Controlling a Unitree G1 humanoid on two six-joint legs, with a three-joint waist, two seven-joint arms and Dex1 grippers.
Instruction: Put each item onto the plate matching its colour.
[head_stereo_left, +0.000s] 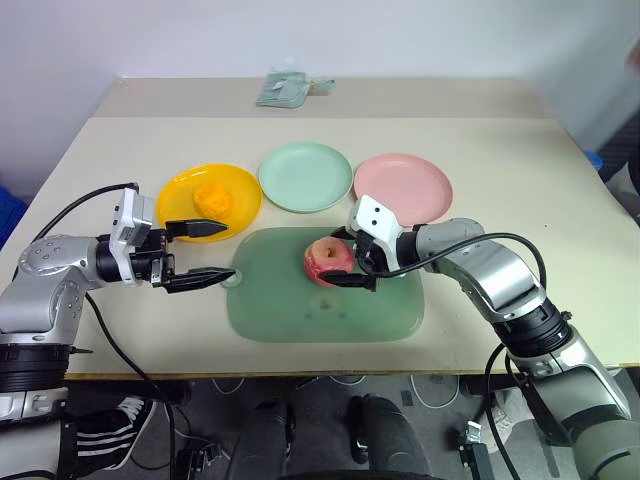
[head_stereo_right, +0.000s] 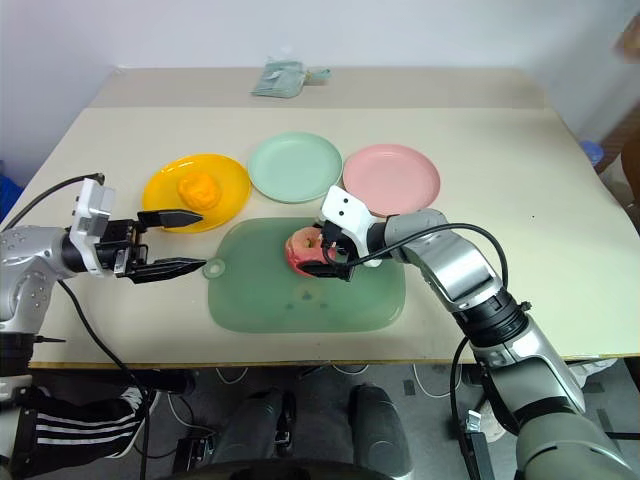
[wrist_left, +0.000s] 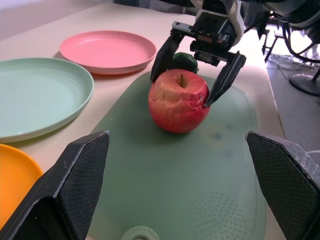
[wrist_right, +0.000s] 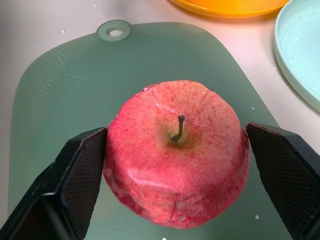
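Left eye view: on the green board, the right gripper brackets the red apple, jaws touching its sides, apparently closing. Beyond the board, the orange sits on the yellow plate; the pink plate awaits. The left gripper hangs spread, empty.

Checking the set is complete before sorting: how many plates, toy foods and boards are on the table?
Plates: 3 (yellow-orange plate, mint green plate, pink plate)
Toy foods: 3 (orange fruit, apple, dark green lump)
Boards: 1 (green board)
Total: 7
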